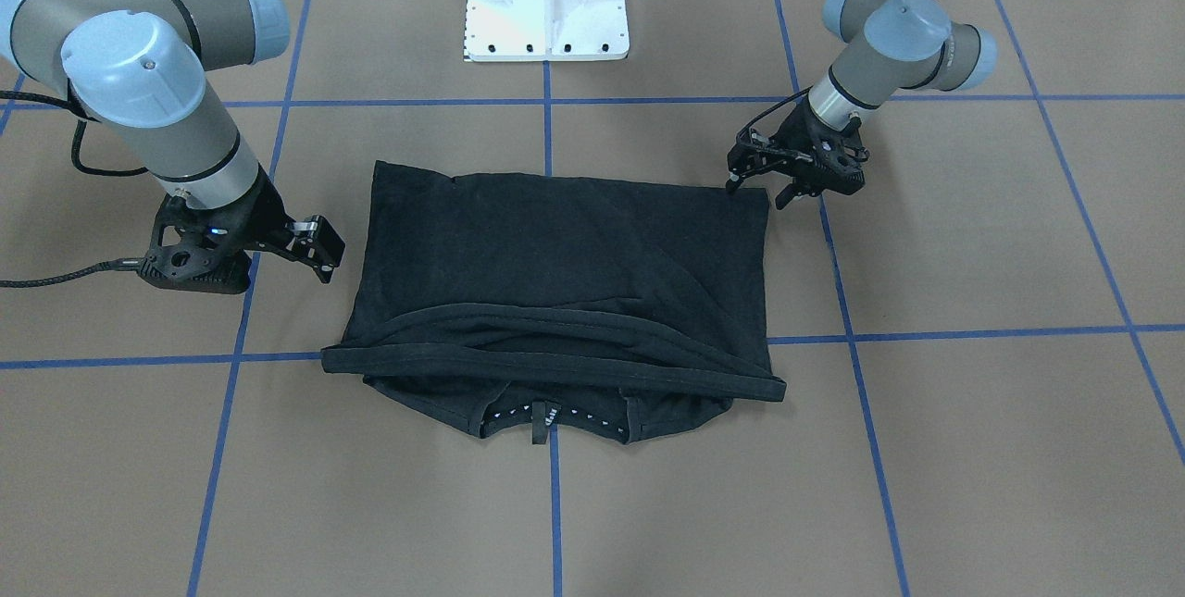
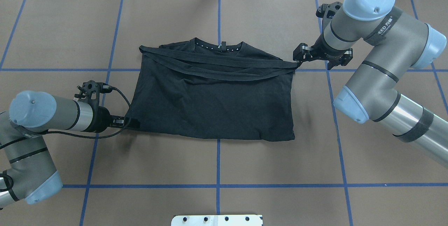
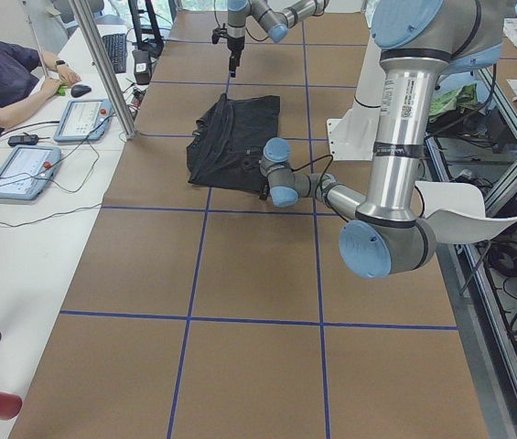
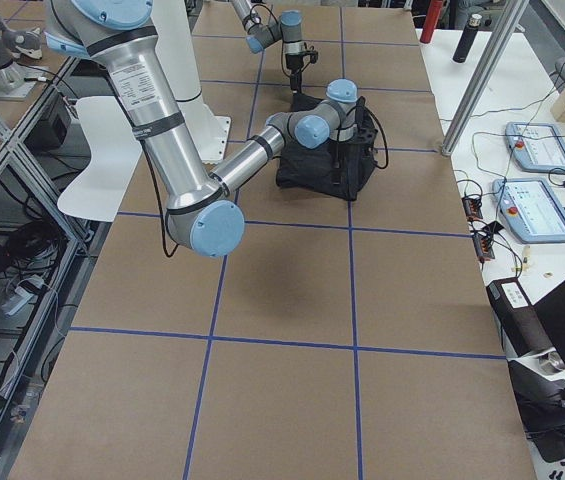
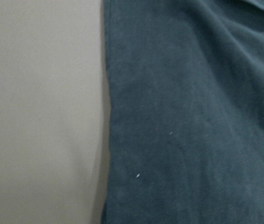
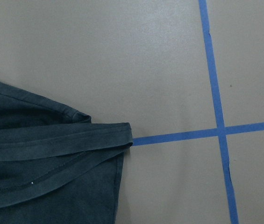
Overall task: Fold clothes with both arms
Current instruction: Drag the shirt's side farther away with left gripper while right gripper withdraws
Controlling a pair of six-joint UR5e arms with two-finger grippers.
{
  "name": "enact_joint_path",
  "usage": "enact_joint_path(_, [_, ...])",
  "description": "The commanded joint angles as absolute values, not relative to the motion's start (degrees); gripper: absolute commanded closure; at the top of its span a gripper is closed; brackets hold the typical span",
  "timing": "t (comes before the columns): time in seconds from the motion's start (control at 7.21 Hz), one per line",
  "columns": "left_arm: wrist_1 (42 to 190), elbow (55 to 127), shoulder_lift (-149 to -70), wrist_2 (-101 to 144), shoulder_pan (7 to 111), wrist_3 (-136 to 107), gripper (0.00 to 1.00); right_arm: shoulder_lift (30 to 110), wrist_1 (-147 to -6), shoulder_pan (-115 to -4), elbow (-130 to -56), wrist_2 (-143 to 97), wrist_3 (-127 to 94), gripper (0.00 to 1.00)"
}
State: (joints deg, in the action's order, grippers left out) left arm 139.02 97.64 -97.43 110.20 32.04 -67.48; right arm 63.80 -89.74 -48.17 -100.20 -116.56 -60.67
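- Right claw (image 1: 321,250) has its jaws apart and holds nothing. It hovers just beside the right end of the black T-shirt (image 2: 217,103), at the corner farther from the white pedestal base (image 1: 546,14).
- Left claw (image 1: 759,190) is low at the opposite end, at the corner nearer to the base, touching the cloth or almost touching it. Its jaws are apart, not closed on the cloth.
- The T-shirt lies flat on the counter (image 2: 245,170), straight in front of the base and folded once. The hem band (image 6: 99,135) lies across the body and stops just short of the collar (image 2: 218,46), which is the part farthest from the base. No chest graphic shows.
- The long axis of the T-shirt runs crosswise to the base, from one claw to the other. For each claw the cloth therefore lies inward, toward the middle line that goes out from the base.
- The two claws stand on a diagonal. The right one is nearer to the loose hem corner, far from the base, and the left one is nearer to the folded corner, close to the base.
- In my judgement, the next fold must carry one end along this long axis. The right claw must first go down on the hem corner and catch all the layers there.
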Motion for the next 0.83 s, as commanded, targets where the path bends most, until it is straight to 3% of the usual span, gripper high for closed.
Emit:
enact_joint_path(0.0, [139.1,97.8,-97.4,110.7,32.0,-67.6,0.66,63.8,-89.7,-48.2,-100.2,-116.5,-60.6,0.01])
enact_joint_path(0.14, [139.1,98.1,-97.4,110.7,31.9,-67.7,0.86,63.9,-89.7,-48.2,-100.2,-116.5,-60.6,0.01])
enact_joint_path(0.28, [139.1,98.2,-97.4,110.7,32.0,-67.6,1.0,63.9,-89.7,-48.2,-100.2,-116.5,-60.6,0.01])
enact_joint_path(0.69, [138.5,99.8,-96.7,110.7,32.6,-66.8,1.0,63.9,-89.7,-47.6,-100.3,-116.6,-60.7,0.01])
